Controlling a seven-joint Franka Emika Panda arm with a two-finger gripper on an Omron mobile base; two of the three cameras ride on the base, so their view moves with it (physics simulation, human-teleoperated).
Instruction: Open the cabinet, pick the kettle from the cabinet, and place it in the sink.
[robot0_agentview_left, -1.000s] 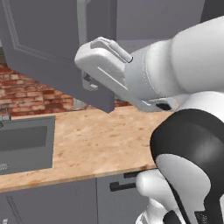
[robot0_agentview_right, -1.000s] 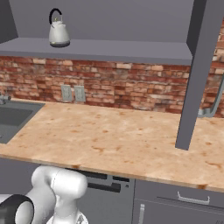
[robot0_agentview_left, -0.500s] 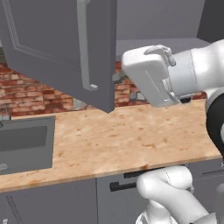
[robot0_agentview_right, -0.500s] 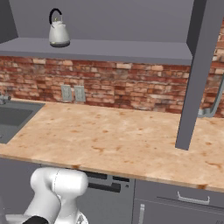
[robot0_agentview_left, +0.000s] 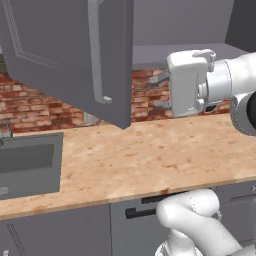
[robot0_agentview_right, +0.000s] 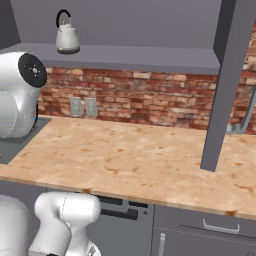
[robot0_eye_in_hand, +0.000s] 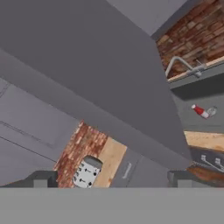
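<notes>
The cabinet's left door (robot0_agentview_left: 65, 55) hangs swung open over the counter, its long slim handle (robot0_agentview_left: 96, 55) facing me. Its right door (robot0_agentview_right: 225, 85) also stands open, seen edge-on. The kettle (robot0_agentview_right: 66, 36), silver-grey with a black arched handle, stands upright on the cabinet shelf (robot0_agentview_right: 140, 55) at its left end. My gripper (robot0_agentview_left: 160, 91) hovers open and empty to the right of the left door, level with its lower edge, fingers pointing left. The sink (robot0_agentview_left: 27, 165) lies low at the left. In the hand view the fingertips (robot0_eye_in_hand: 41, 179) stand far apart below a grey door panel (robot0_eye_in_hand: 87, 65).
A wooden counter (robot0_agentview_left: 150, 155) runs before a red brick wall with two outlets (robot0_agentview_right: 82, 106). The faucet (robot0_eye_in_hand: 181, 65) and sink basin (robot0_eye_in_hand: 197, 87) show in the hand view, with a small red bottle (robot0_eye_in_hand: 200, 111) nearby and a white roll-like thing (robot0_eye_in_hand: 86, 172). Drawers sit under the counter.
The hand has swung right, away from the left door's handle, and now hangs clear of the door. The jaws stayed open; the doors and kettle have not moved.
</notes>
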